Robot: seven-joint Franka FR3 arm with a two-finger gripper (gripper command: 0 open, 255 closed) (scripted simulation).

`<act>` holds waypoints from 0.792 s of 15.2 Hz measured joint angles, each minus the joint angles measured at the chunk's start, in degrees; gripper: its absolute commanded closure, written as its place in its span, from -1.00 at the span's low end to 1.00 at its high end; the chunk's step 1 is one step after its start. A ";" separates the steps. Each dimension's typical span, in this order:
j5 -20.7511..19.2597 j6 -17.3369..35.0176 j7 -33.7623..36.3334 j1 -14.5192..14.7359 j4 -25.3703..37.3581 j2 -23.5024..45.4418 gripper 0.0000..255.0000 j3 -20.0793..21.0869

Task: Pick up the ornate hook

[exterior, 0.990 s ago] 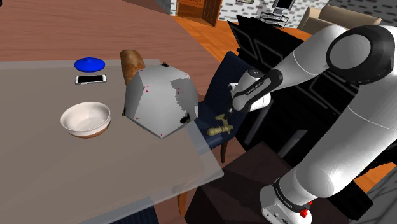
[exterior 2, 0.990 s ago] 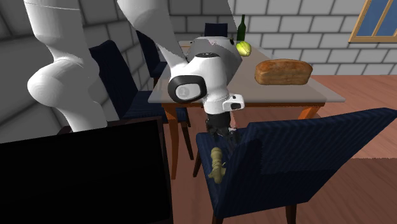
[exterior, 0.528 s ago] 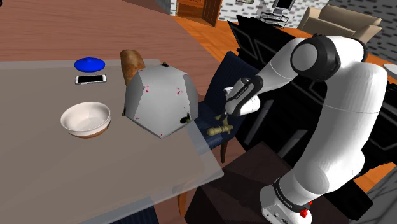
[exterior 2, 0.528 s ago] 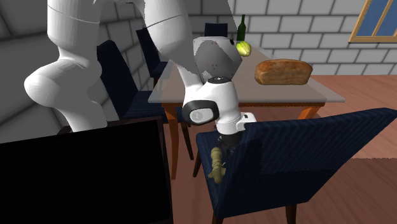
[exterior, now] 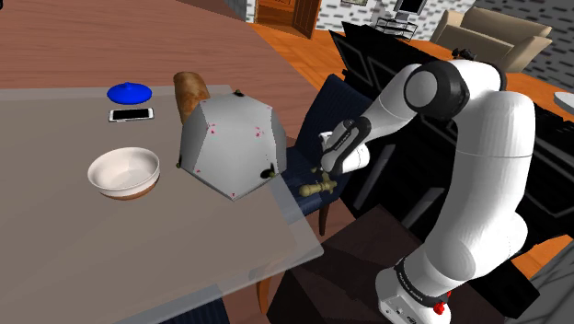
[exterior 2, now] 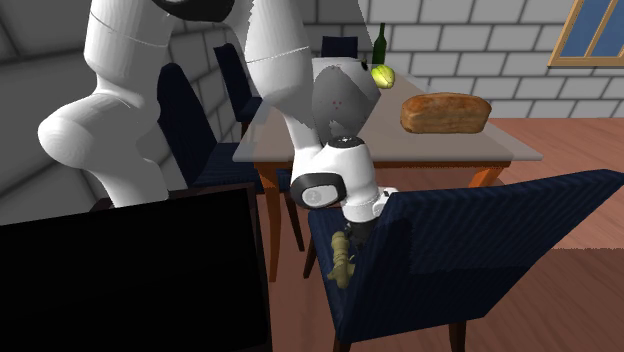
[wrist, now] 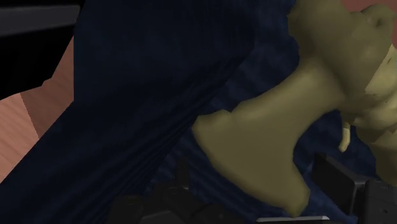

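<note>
- Franka arm (exterior: 478, 138) bends low over a dark blue chair (exterior 2: 480, 235) drawn up beside the worktop (exterior: 138, 248), its jaws just above the seat.
- The ornate hook (exterior: 315, 187), olive-brown, lies on the seat, close to the worktop's edge and in front of the chair's backrest.
- In the wrist view the hook's flared base sits between the jaws, which stand released on either side of it with no clasp showing.
- The step in hand appears to be the final approach: the jaws are lined up on the hook, the grasp is not yet made and the lift has not begun.
- The next move likely calls for a short settle onto the base, a firm close across its narrower part, then a straight rise.
- Room is tight. In the second exterior view the backrest stands close beside the wrist, and in the shoulder view the worktop's edge and a grey faceted object (exterior: 230, 147) crowd the other side.
- The clearest way out looks to be upward; a sideways swing risks brushing the backrest or the worktop's edge.
</note>
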 measured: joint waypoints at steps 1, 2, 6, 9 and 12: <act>0.00 0.27 -0.04 -0.23 -0.16 0.31 1.00 -0.07; -0.03 0.47 -0.07 -0.26 -0.28 0.39 1.00 -0.07; 0.08 0.76 0.10 -0.09 -0.10 0.76 1.00 -0.17; 0.11 0.85 0.13 -0.12 0.22 1.15 1.00 -0.12; -0.01 -0.43 0.06 -0.18 -0.22 0.01 1.00 -0.12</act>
